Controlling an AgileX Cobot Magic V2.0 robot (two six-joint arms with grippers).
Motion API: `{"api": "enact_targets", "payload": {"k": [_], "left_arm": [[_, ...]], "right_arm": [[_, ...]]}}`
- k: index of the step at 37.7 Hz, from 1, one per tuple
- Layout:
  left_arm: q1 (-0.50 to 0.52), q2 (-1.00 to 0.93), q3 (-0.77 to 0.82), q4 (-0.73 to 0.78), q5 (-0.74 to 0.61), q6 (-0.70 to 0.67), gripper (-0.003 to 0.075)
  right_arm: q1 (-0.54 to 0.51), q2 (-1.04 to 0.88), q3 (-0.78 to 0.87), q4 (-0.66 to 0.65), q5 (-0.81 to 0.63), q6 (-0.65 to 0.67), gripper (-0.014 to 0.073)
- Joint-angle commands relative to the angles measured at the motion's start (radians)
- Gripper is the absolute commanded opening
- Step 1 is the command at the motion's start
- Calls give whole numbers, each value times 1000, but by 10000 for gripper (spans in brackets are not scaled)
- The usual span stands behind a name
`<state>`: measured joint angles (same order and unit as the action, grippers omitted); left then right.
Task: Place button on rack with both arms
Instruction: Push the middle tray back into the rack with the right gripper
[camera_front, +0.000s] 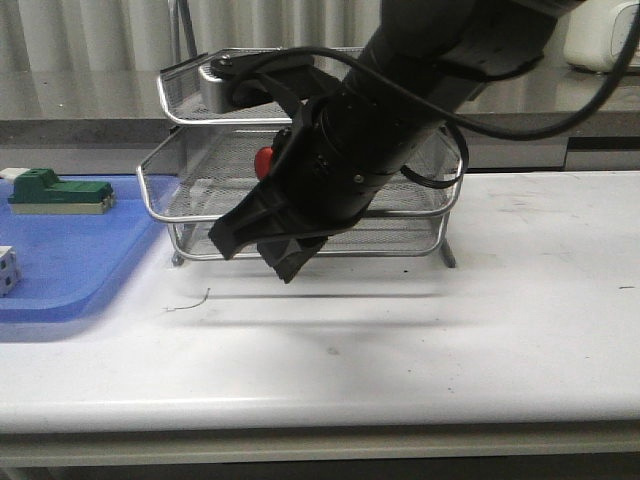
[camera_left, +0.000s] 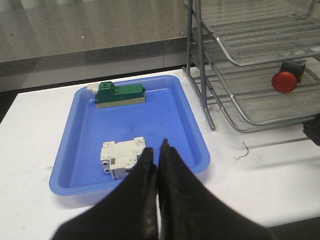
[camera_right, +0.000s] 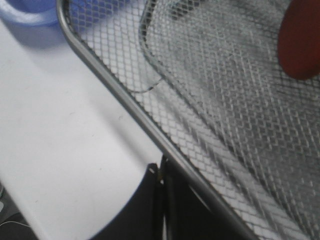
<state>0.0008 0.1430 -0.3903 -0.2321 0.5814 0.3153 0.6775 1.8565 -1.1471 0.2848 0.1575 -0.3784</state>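
Note:
The button lies on the mesh of a lower tier of the silver wire rack, its red head facing the front. It also shows in the left wrist view and as a red blur in the right wrist view. My right gripper is shut and empty, low in front of the rack. Its fingertips sit just outside the rim of a rack tier. My left gripper is shut and empty above the near edge of the blue tray, away from the rack. It is out of the front view.
A flat blue tray lies left of the rack, holding a green-and-beige block and a white block. A small bent wire lies on the white table in front of the rack. A grey ledge runs behind.

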Motion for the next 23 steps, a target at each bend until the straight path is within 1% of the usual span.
{"api": "enact_targets", "payload": {"k": [1,10,15,19,23], "left_arm": [[2,11,-27,-19,-81,-9,-19],[2,11,-27,-19,-81,-9,-19],[2,11,-27,-19,-81,-9,-19],[2,11,-27,-19,-81,-9,-19],[2,11,-27,-19,-81,-9,-19]], "right_arm": [[-29,-26,-68,-9,-63,-4,-109],[-71,-2,-134,-9,-56,-4,-109],[-78,-2,-148,-9,-24,-4,-109],[-77,-9,-162,-1,76,-4,-109],[-76,-37,-163,61,168,-4,-109]]}}
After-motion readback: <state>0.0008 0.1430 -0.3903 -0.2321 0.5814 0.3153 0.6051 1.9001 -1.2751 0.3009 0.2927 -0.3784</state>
